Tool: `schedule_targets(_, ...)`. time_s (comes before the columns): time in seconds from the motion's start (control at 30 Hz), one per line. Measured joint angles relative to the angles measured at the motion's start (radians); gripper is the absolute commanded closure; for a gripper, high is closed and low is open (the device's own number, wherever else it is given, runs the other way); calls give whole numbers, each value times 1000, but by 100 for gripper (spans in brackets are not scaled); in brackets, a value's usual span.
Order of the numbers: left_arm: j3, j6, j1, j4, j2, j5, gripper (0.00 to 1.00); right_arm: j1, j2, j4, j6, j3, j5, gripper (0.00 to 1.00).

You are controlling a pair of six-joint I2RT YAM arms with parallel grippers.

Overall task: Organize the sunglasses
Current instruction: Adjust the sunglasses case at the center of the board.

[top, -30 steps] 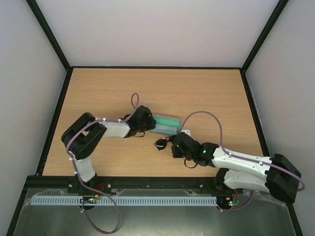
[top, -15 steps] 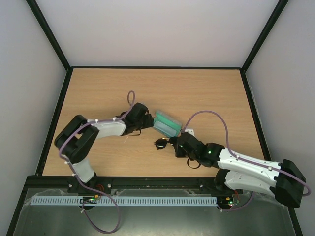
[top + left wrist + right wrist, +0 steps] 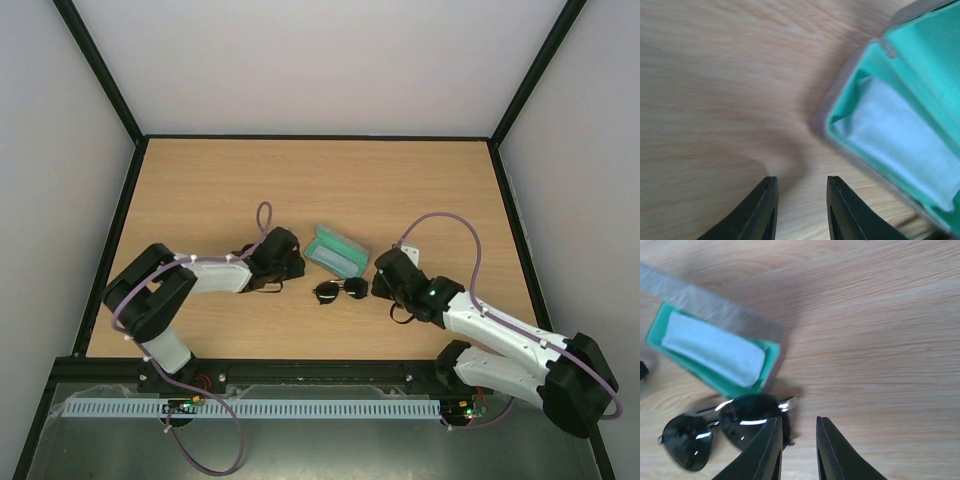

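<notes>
Nearest you, both arm bases are sitting at the near rail, and neither arm is carrying anything. Your right gripper (image 3: pixel 798 421) is hovering low over the table (image 3: pixel 200 190) with its fingers slightly parted and nothing between them. The sunglasses (image 3: pixel 725 426) are lying flat on the wood just beside its left fingertip. From above, the pair (image 3: pixel 340 290) is resting between your two grippers, close to the right one. Your left gripper (image 3: pixel 801 181) is likewise showing a narrow gap with only bare wood in it, pointing toward the case's near corner.

Just beyond the sunglasses, the case (image 3: pixel 338 252) is lying open, green lining up, apart from the frame. The light blue cloth (image 3: pixel 715 347) is already sitting folded inside it.

By my reading, you are roughly midway: the case is opened and lined, but the sunglasses are not yet in it and the lid is not yet shut.

For room, you are working in a tight pocket. Case, sunglasses and both wrists are crowding the table's middle, so the arms are at risk of bumping each other. Past the case, the far half of the table is offering open wood up to the black frame (image 3: pixel 320 137) and the walls.
</notes>
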Motion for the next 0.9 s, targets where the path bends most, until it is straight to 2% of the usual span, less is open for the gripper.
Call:
schedule_targets(0.27,137,-1,-11,96,161,26,72,-135,80,69,-36,-32,-13,80)
schedule_targets(0.6,234,12,-13,135,256,51,73,-155,187,198,-64,-82,-80,81)
schedule_targets(0.77,235,17,-24,141,260,51,73,-155,192,260,-73,-109,-133,80)
schedule_targets(0.9,177,13,-35,176,226,58,72,-155,200,289,-79,-135,-157,78)
